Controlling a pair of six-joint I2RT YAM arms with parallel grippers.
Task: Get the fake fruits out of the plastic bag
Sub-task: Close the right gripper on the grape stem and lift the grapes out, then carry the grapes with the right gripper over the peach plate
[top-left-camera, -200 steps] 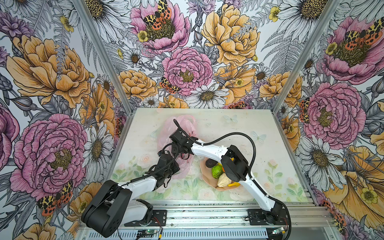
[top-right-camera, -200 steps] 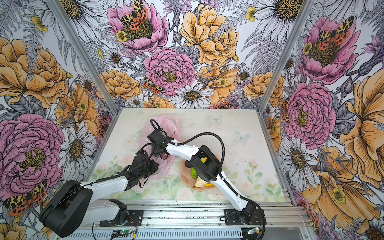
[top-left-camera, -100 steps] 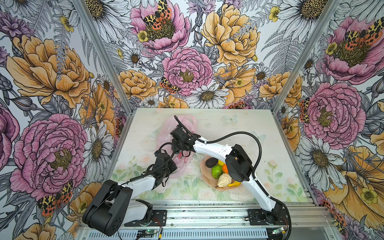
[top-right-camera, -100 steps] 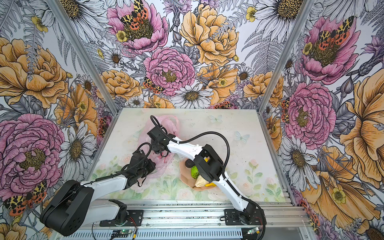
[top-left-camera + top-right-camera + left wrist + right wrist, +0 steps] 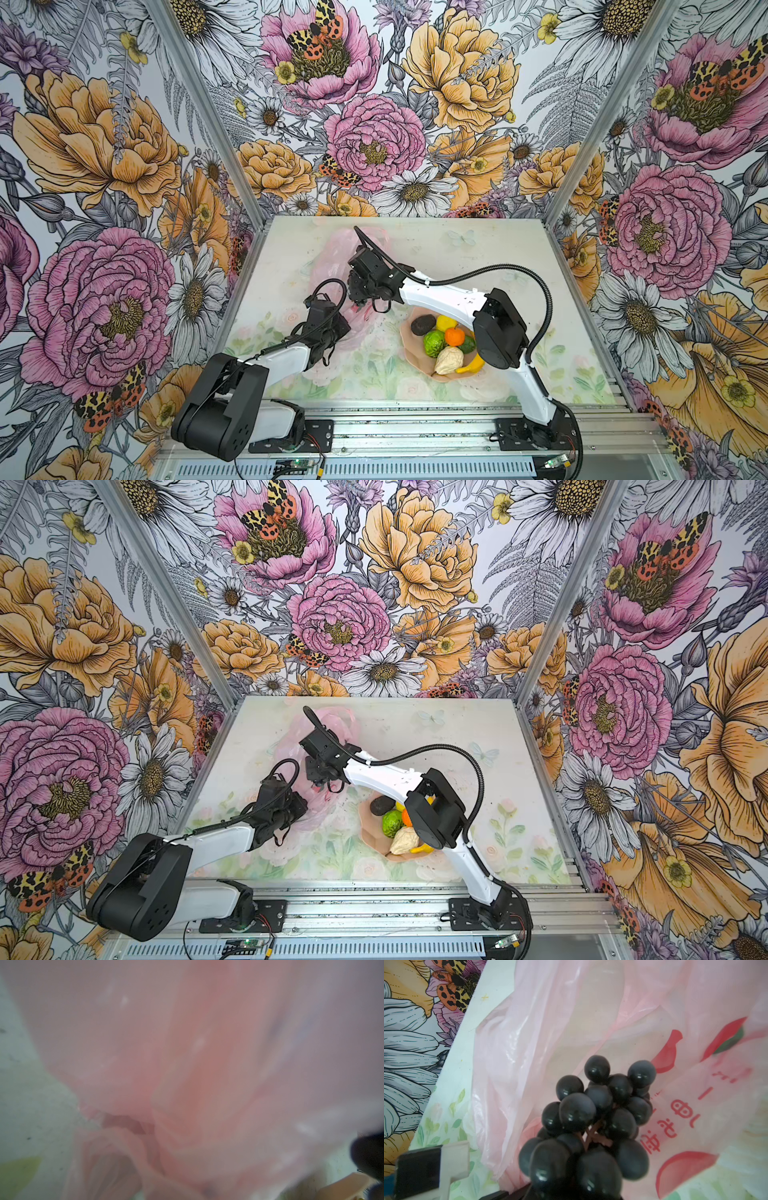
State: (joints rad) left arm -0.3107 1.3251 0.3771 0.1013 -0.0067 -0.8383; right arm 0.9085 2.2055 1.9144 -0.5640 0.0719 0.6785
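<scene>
The right gripper (image 5: 360,298) has just closed on the grapes (image 5: 591,1122) in the bag (image 5: 332,257) toward the surface's (image 5: 519,257) far-left corner, the left gripper (image 5: 337,329) pinching the bag, and they, the last that were bagged, are now lifted out.

The table (image 5: 498,249) carries 1 plastic bag (image 5: 332,257) and 1 plate (image 5: 406,338). The plate holds 7 fake fruits: 1 blackish piece (image 5: 422,324), 1 lemon (image 5: 446,322), 1 lime-green fruit (image 5: 434,343), 1 tangerine (image 5: 454,336), 1 dark green piece (image 5: 468,345), 1 pear (image 5: 449,360) and 1 banana (image 5: 471,365). The right wrist view shows 1 grape bunch (image 5: 591,1118), which makes 8 fruits. There are 2 arms, left arm (image 5: 282,359) and right arm (image 5: 440,293).
</scene>
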